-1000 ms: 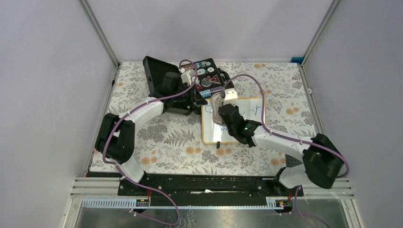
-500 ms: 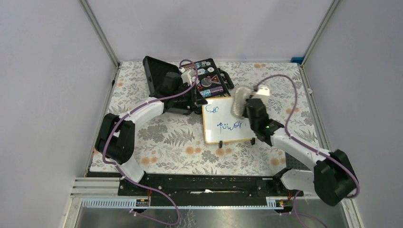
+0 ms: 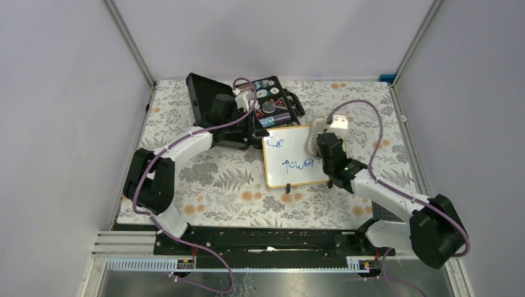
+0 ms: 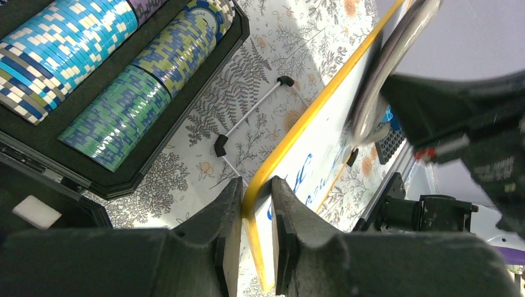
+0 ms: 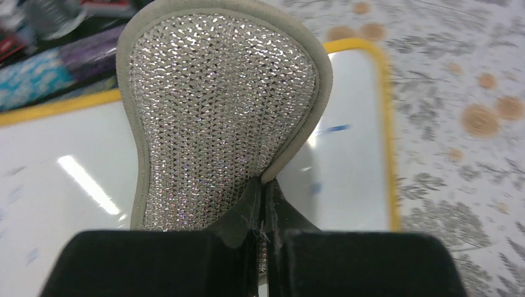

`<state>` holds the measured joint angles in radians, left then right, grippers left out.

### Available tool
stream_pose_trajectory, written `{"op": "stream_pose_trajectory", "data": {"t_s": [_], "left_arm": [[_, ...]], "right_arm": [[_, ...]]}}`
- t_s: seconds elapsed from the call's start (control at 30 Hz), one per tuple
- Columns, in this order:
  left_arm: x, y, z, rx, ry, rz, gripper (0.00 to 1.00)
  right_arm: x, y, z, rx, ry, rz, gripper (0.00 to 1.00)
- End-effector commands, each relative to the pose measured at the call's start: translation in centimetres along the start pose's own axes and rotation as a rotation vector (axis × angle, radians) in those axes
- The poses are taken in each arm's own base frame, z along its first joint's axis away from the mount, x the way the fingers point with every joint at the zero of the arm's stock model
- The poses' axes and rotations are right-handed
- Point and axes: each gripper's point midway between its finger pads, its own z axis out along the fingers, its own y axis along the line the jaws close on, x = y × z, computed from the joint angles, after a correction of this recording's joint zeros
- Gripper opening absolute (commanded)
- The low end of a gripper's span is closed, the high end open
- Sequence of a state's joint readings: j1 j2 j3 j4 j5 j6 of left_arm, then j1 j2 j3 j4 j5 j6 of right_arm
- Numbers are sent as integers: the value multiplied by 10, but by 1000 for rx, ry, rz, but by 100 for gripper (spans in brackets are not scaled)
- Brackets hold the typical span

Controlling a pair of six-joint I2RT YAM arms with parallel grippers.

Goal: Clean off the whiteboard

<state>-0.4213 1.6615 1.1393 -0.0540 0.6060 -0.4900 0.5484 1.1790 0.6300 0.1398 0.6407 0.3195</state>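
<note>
On the flowered table (image 3: 204,179) the whiteboard (image 3: 291,153) sits at the centre; our left gripper (image 4: 255,193) pinches its far-left frame; our right gripper (image 5: 263,207), closed on a mesh pad (image 5: 216,105), stands at its right end, so the blue writing (image 3: 298,164) lies leftward.

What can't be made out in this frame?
- Whether the pad touches the whiteboard: in the right wrist view the pad itself hides the contact, and in the top view the right arm covers it.
- What all the blue writing says: partly covered in the top view, blurred in the right wrist view.
- Marks under the pad: hidden in every view.
</note>
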Motion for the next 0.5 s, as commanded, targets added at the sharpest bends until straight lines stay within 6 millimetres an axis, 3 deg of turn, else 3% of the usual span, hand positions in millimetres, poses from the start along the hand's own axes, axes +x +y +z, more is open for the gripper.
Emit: {"op": "stream_pose_trajectory", "data": {"t_s": [0.0,0.1,0.2,0.37,0.47], "left_arm": [[-13,-8,-8,-9,-38,51,0],[-13,-7,-8,-14,-38,51,0],[-12,-6,-7,-16,-36,49,0],[-12,-6,-7,-20,-34,49,0],[-12,-7,-8,-18,-35,50,0]], "right_arm": [[30,74,-22,-176,64,-136,0],[41,116,-34,-290,63,-162,0],[44,125,-33,-296,61,-176,0],[27,91,-24,-188,9,-139,0],[28,45,-2,-116,61,-18,0]]}}
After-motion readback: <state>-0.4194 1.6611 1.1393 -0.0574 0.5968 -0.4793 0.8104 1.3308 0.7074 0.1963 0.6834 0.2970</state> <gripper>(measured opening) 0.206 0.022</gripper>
